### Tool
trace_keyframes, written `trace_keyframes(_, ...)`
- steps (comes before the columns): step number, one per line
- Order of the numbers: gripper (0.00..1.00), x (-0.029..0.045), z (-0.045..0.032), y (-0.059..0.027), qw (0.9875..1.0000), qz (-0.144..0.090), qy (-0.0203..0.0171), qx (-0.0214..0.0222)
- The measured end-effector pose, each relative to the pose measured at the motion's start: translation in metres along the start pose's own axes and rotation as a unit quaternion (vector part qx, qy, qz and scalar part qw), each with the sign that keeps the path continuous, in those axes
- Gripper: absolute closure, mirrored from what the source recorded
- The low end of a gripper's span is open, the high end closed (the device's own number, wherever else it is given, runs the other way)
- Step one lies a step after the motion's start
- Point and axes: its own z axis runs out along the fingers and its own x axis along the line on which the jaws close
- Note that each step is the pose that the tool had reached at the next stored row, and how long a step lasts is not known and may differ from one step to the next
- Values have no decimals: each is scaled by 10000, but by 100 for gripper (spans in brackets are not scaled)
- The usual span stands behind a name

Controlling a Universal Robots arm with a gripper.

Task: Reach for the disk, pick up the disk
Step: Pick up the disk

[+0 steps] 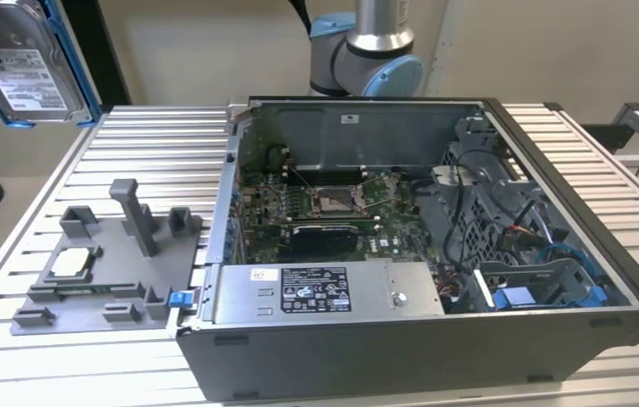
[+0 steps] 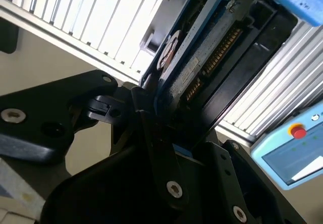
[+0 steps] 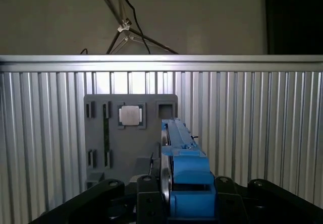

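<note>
The flat rectangular silver-grey metal disk (image 1: 31, 64), with its white printed label and bright blue plastic frame, hangs in the air well clear of the slatted aluminium counter (image 1: 127, 136). In the exterior view it sits up and off to the exterior view's left of the open grey metal computer case (image 1: 410, 254), label face towards the camera.

The black end effector (image 3: 185, 183) is clenched on the disk. In the first wrist view its two fingers (image 3: 148, 183) press on either side of the disk (image 3: 179, 153), which is seen edge-on. In the second wrist view the disk (image 2: 202, 57) shows its connector side, tilted, above the dark fingers.

On the counter, to the exterior view's left of the computer case, lies a flat grey plastic fixture tray (image 1: 105, 280) holding a small square silver chip (image 1: 75, 261). Behind the case stands the silver-and-blue robot arm (image 1: 365, 42).
</note>
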Motion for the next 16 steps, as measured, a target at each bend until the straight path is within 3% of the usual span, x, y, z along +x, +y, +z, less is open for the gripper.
trace_keyframes(11, 100, -7, -175, -2, 10000, 0, 0, 0)
trace_keyframes(16, 100, -8, -185, -2, 10000, 0, 0, 0)
